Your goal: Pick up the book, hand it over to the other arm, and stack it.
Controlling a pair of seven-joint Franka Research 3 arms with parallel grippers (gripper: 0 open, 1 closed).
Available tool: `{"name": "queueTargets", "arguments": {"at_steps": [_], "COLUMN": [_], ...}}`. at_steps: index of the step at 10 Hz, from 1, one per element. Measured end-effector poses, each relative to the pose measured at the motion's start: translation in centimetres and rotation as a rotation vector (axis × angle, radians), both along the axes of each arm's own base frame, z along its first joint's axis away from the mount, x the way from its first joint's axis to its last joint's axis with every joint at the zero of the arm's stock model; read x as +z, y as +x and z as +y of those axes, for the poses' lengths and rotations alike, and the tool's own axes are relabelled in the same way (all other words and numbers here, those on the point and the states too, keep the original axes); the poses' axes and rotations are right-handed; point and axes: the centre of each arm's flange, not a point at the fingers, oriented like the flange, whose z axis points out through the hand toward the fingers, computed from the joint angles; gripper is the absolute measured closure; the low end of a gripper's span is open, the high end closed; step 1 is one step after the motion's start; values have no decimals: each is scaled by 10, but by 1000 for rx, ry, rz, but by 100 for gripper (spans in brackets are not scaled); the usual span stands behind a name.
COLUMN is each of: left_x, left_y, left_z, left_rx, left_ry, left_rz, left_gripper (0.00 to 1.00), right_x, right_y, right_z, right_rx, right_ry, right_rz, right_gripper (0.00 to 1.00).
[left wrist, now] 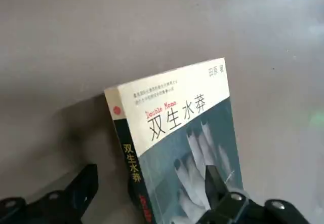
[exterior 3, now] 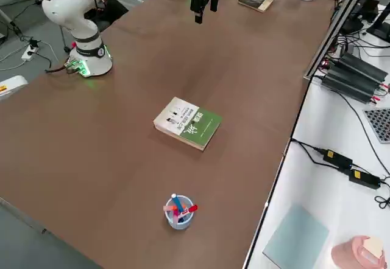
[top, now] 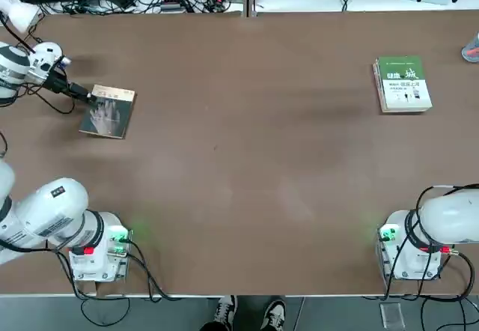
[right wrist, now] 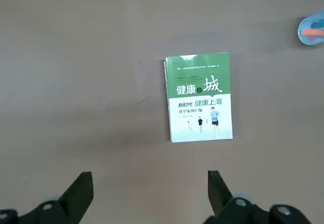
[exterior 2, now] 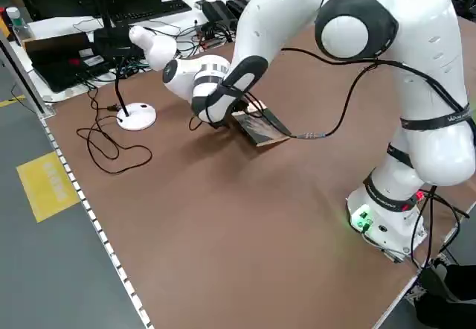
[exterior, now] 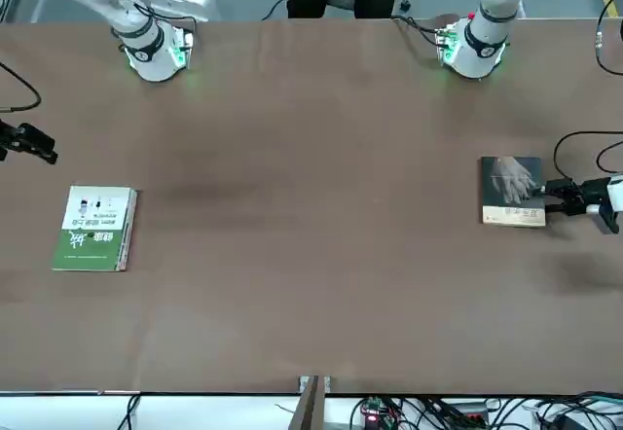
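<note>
Brown tabletop point(top: 247, 166) fills most of the top view; at its left edge the left gripper point(top: 86, 97) reaches over the dark paperback point(top: 109, 114), which lies near the far left corner, while the green-and-white book point(top: 404, 84) lies well apart on the right side. Across the table, the front view shows the left gripper's tip over the paperback's edge. From the left side view, the arm partly hides the paperback. Beside the green-and-white book, the right side view has a cup of pens point(exterior 3: 179, 213). Both left fingers stand open in the left wrist view, one overlapping the cover; whether they touch it, I cannot tell. Finally, the right wrist view shows the right gripper point(right wrist: 151, 196) wide open, facing the green-and-white book.
</note>
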Motion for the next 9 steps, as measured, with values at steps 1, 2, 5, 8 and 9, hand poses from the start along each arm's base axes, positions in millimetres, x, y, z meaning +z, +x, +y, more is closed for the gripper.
{"name": "queueTargets", "arguments": {"at_steps": [1,2,5,8,9], "left_x": [-2,-2,-2,0,0], "left_y": [0,0,4,8,8], "left_z": [0,0,-4,-9,-10], "left_rx": [0,0,-6,-7,-6], "left_ry": [-2,-3,-7,-17,-20], "left_rz": [1,2,-4,-10,-11], "left_gripper": [7,8,10,10,10], "right_x": [0,0,0,0,0], "right_y": [0,0,0,0,0], "right_z": [0,0,1,1,1], "right_rx": [0,0,1,2,2], "right_ry": [0,0,0,0,0], "right_rz": [0,0,0,0,0], "right_gripper": [0,0,0,0,0]}}
